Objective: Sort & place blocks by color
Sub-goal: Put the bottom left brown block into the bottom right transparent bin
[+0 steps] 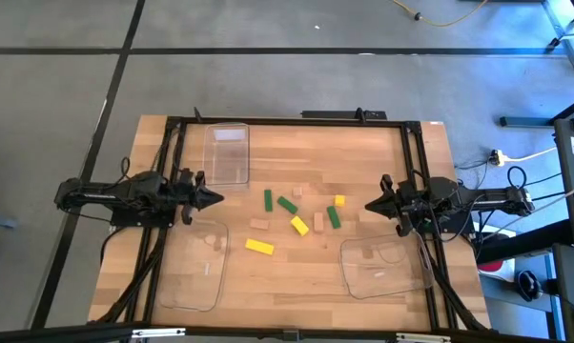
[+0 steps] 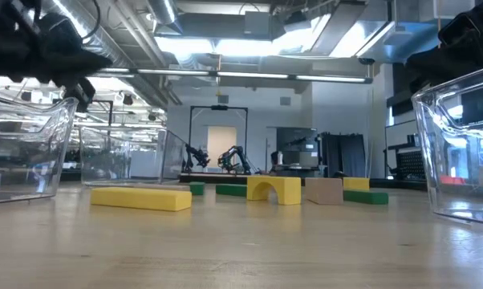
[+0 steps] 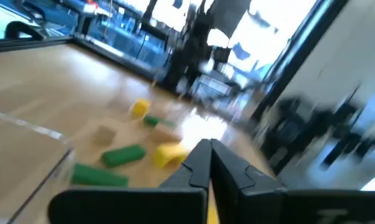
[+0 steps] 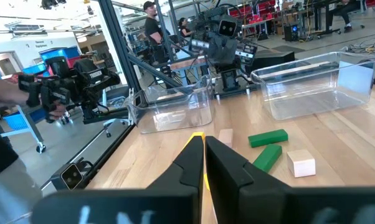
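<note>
A long yellow bar (image 2: 141, 197) lies nearest the low camera, flat on the table (image 1: 297, 276), toward the front edge between the two front trays. Behind it the other blocks sit scattered about the table's middle: a yellow arch (image 2: 274, 189), a tan cube (image 2: 323, 190), and green bars (image 2: 365, 197) beyond. From above, two green bars (image 1: 287, 204) lie side by side at the centre, another green bar (image 1: 333, 217) stands nearer the right edge with a small yellow cube (image 1: 339, 200) just beside it, and tan pieces (image 1: 259, 224) lie among them.

Three clear trays rest on the table: one (image 1: 227, 152) by the back edge, one (image 1: 194, 264) at the front left corner, one (image 1: 384, 267) at the front right corner. The front trays each seem to be empty.

The left gripper (image 1: 216, 198) hovers at the left edge, fingers pressed together and holding nothing. The right gripper (image 1: 369, 205) hovers at the right edge, likewise closed and empty.
</note>
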Tool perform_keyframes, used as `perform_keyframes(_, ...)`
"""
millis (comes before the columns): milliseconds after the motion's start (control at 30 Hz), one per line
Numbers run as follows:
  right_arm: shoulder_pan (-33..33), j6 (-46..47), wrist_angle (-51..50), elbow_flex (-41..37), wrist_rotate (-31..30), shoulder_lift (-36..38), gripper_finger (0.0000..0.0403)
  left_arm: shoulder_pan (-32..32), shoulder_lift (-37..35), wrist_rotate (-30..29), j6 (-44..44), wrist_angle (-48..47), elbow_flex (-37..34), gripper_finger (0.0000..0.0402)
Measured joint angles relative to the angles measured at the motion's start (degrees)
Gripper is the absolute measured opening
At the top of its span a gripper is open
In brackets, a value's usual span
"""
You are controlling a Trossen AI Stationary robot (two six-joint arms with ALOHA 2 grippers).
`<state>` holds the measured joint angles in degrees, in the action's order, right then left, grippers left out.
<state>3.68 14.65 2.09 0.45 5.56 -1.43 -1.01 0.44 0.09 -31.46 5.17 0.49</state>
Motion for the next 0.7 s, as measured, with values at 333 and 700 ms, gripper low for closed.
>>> perform_keyframes(333,0.0,0.0,0.0,0.0,0.0,0.0,0.0021,0.0,0.0,-11.1,-6.5,14.2,0.3,0.0003)
perform_keyframes(700,0.0,0.0,0.0,0.0,0.0,0.0,0.0021,-0.1,23.2,-6.4,-4.2,-2.0,21.3,0.0132)
